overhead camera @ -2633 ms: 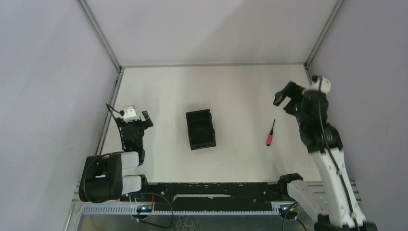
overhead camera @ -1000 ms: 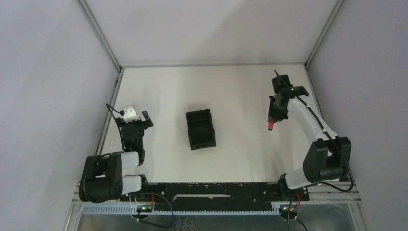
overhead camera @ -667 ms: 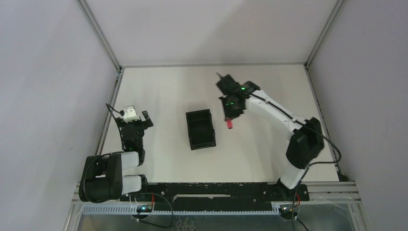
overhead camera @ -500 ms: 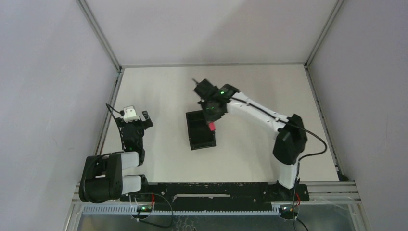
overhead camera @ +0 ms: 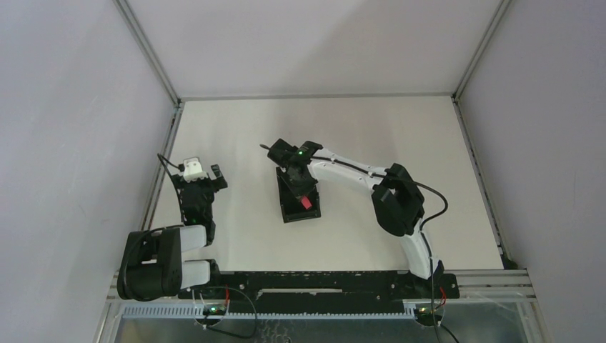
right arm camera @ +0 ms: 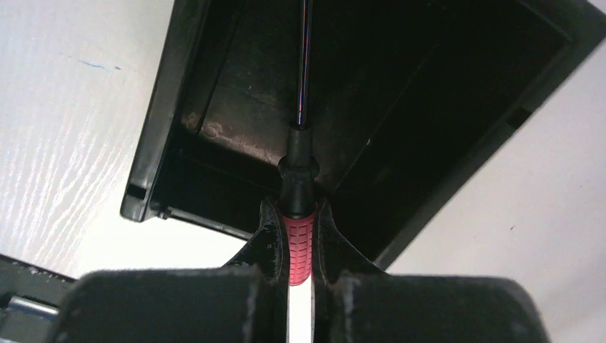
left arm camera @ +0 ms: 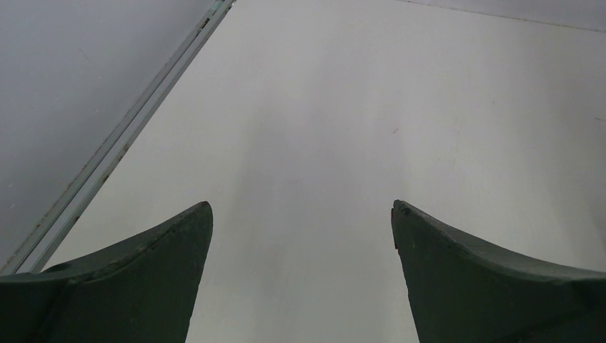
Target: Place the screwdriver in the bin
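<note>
Above the table (overhead camera: 371,121), right gripper (right arm camera: 299,218) brought screwdriver (right arm camera: 299,161) over bin (right arm camera: 170,107).

The bin (overhead camera: 284,205) is set on the table (overhead camera: 371,128). The screwdriver (right arm camera: 299,239) is held over the bin's inside, clamped in the right gripper (right arm camera: 299,214). The left gripper (overhead camera: 204,176) is seen well left of the bin.

White worktop (overhead camera: 371,136) is enclosed by plain grey walls (overhead camera: 64,107) on three sides. Aluminium rails (overhead camera: 166,146) are fixed along its left, far and right edges.
</note>
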You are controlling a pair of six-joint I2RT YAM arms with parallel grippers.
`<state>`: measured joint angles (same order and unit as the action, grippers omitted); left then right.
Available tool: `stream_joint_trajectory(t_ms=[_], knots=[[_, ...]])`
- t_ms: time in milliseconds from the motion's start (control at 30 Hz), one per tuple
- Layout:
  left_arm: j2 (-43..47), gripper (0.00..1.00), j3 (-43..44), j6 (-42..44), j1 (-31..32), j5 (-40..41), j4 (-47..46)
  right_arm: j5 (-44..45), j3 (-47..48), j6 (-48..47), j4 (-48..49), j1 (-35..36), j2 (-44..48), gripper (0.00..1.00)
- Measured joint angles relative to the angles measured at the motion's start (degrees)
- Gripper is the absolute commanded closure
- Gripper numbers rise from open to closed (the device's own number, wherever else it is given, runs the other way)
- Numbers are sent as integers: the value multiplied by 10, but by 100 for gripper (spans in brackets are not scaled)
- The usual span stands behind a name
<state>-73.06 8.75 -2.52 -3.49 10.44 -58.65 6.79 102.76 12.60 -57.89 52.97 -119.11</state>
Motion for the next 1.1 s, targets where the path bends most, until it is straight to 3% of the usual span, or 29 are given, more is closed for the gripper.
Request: stream_joint_trajectory(t_ms=[233, 367, 600, 633, 667, 733, 767, 1100], knots=[[0, 0, 0, 0, 0, 0, 0, 6, -1, -9, 16, 3, -31, 64], [0, 0, 0, 0, 0, 0, 0, 11, -1, -7, 18, 3, -31, 58], [0, 0, 0, 0, 0, 0, 0, 17, -4, 3, 28, 4, -21, 56], [0, 0, 0, 0, 0, 0, 0, 18, -8, 6, 33, 4, -12, 52], [0, 0, 0, 0, 0, 0, 0, 18, -16, 8, 40, 4, 0, 45], [0, 0, 0, 0, 0, 0, 0, 18, -39, 12, 59, 4, 38, 4], [0, 0, 0, 0, 0, 0, 0, 17, -53, 17, 70, 4, 61, 1], [0, 0, 0, 0, 0, 0, 0, 39, -306, 26, 280, -22, 420, 0]])
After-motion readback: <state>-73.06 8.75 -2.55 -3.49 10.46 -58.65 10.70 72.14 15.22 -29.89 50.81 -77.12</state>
